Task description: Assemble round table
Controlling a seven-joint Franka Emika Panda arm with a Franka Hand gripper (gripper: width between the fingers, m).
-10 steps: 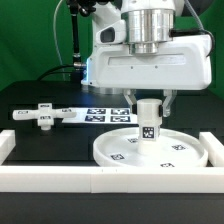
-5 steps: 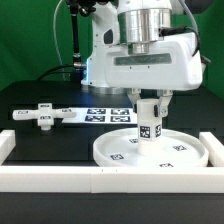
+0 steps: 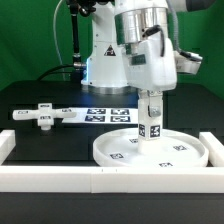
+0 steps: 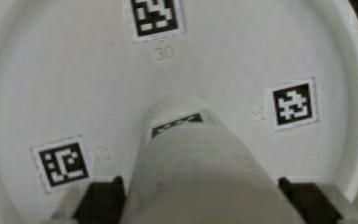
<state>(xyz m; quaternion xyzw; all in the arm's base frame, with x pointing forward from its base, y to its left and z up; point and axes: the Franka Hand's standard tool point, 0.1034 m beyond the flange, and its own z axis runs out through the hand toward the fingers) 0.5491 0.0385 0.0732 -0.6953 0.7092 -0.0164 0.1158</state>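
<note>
Black fingers (image 4: pixel 101 200) pinch the short white cylindrical plastic leg (image 3: pixel 148 128) standing on the large white rimmed round disc (image 3: pixel 188 150).

Arm: one, white, descending from above; wrist set obliquely to the exterior view. End effector (image 3: pixel 150 108): two dark fingers (image 4: pixel 105 200) pointing down, pressed against opposite sides of the upright leg (image 3: pixel 149 125).
</note>
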